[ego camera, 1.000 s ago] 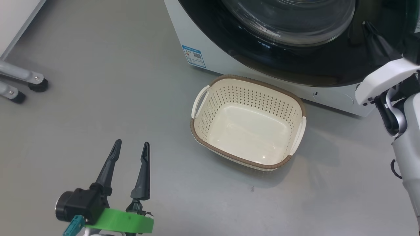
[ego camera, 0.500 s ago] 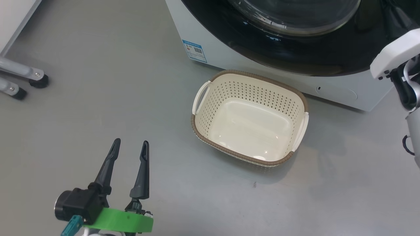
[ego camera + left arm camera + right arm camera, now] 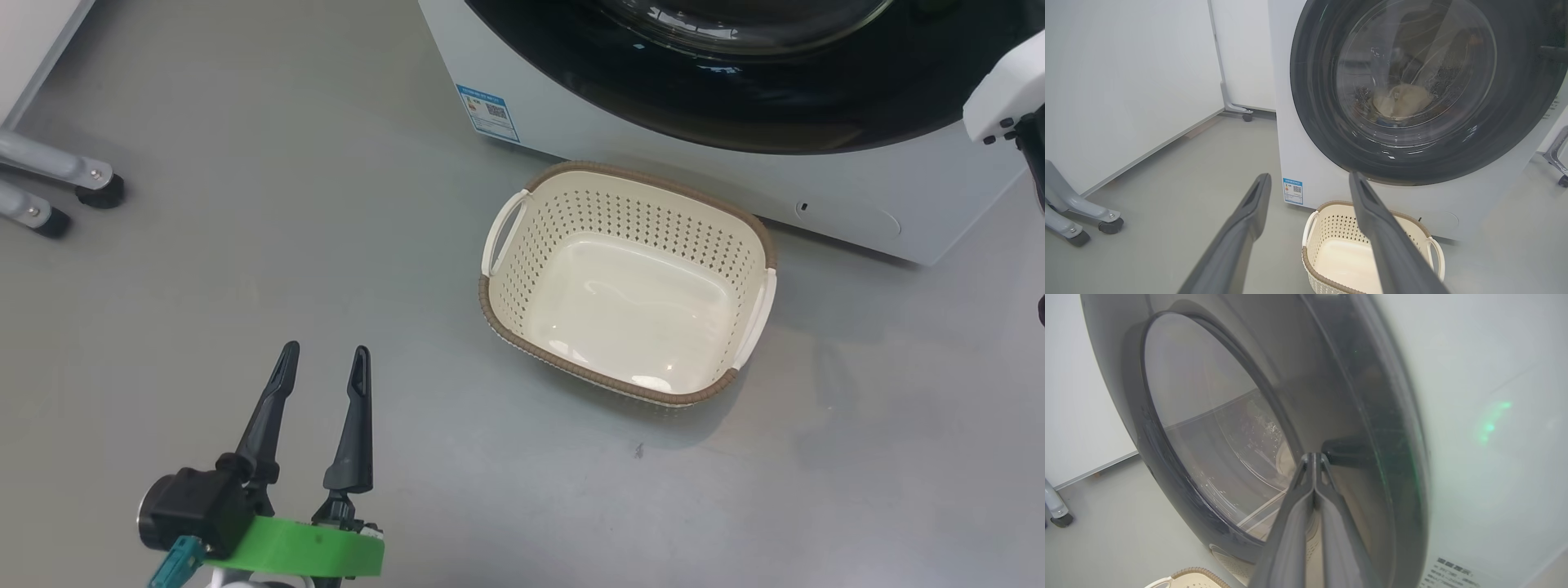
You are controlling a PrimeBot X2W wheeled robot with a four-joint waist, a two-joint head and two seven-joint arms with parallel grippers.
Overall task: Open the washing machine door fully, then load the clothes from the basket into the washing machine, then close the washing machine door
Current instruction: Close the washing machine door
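Left gripper (image 3: 326,349) hangs wide open, empty, over floor (image 3: 245,245); right gripper (image 3: 1313,456) pinched shut on nothing, tips at washing machine door (image 3: 1367,400) rim. Basket (image 3: 522,278) empty beside washing machine (image 3: 555,135); clothes (image 3: 1400,102) inside, behind glass. Best to press rim squarely till latch catches.

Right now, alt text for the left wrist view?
White washing machine with its black-rimmed round door looking shut, pale clothes visible behind the glass. An empty cream basket sits on the grey floor before it, partly behind the dark fingers of the open left gripper.
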